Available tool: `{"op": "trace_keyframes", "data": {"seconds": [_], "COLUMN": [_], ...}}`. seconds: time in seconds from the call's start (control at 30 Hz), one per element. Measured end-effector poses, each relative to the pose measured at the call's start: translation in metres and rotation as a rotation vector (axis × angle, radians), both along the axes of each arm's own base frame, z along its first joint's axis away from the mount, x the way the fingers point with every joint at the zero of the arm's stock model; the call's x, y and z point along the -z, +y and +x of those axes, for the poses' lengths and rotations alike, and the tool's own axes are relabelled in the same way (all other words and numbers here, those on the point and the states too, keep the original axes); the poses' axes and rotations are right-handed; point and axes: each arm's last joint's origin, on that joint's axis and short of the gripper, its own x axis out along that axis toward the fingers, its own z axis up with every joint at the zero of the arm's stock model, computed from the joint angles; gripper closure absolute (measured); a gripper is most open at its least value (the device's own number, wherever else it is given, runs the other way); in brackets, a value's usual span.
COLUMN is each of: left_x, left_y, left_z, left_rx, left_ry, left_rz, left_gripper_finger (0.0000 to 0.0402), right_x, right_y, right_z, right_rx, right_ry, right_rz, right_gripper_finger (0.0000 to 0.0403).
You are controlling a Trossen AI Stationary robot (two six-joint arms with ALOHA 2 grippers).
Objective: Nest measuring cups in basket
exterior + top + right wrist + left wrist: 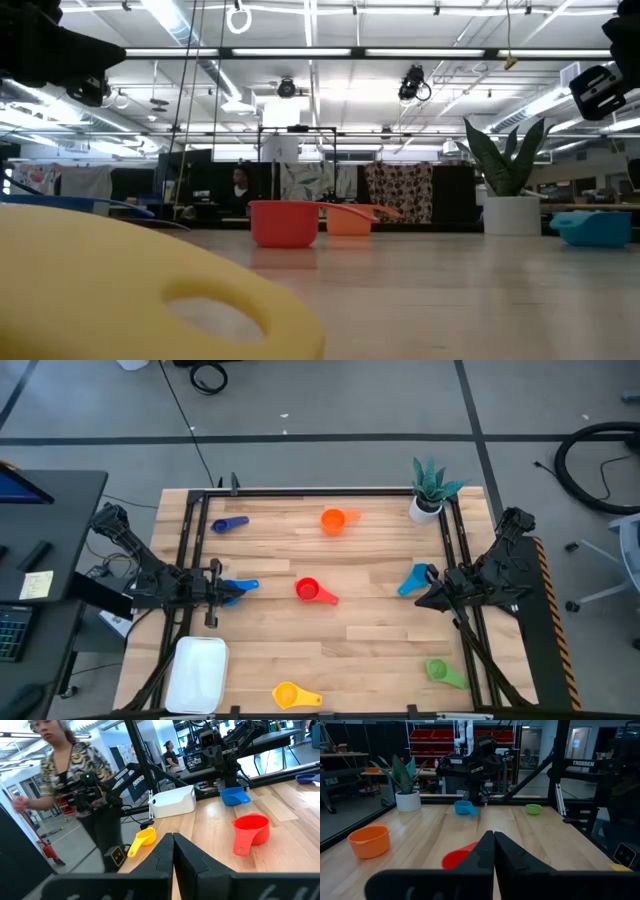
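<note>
Resting at the table's left edge, the left gripper (222,589) has its fingers pressed together, empty, with a blue measuring cup (240,587) just beside its tips. The white basket (197,673) lies near it, toward the front edge. A red cup (308,590) sits between both grippers. The right gripper (428,592), fingers likewise closed on nothing, waits beside a light blue cup (415,578).

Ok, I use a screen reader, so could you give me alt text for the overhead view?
Seven measuring cups lie scattered on a wooden table: dark blue, blue, orange, red, light blue, green, yellow. A white basket sits empty at the front left corner, a potted plant at the back right.
</note>
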Motion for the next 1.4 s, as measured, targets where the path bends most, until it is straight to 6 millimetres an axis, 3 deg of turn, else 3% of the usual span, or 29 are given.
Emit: {"op": "trace_keyframes", "data": {"seconds": [0.6, 0.73, 0.87, 1.23, 1.4], "left_x": [0.000, 0.000, 0.000, 0.000, -0.001], "left_y": [0.000, 0.000, 0.000, 0.000, 0.000], "left_z": [0.000, 0.000, 0.000, 0.000, 0.000], "left_rx": [0.000, 0.000, 0.000, 0.000, 0.003], "left_ry": [0.000, 0.000, -0.001, -0.005, -0.012], "left_rz": [0.001, 0.001, -0.001, -0.006, -0.100], "left_gripper_finger": [0.0397, 0.0397, 0.0397, 0.0397, 0.0397], "right_x": [0.000, 0.000, 0.000, -0.006, -0.014], "right_y": [0.000, 0.000, 0.000, -0.001, -0.002], "right_z": [0.000, 0.000, 0.000, 0.000, -0.001], "right_rx": [0.000, 0.015, 0.017, 0.026, 0.038], "right_ry": [-0.001, -0.056, -0.078, -0.123, -0.183], "right_rz": [-0.004, -0.182, -0.253, -0.210, -0.169], "right_gripper_finger": [0.0389, 0.0389, 0.0389, 0.0389, 0.0389]}}
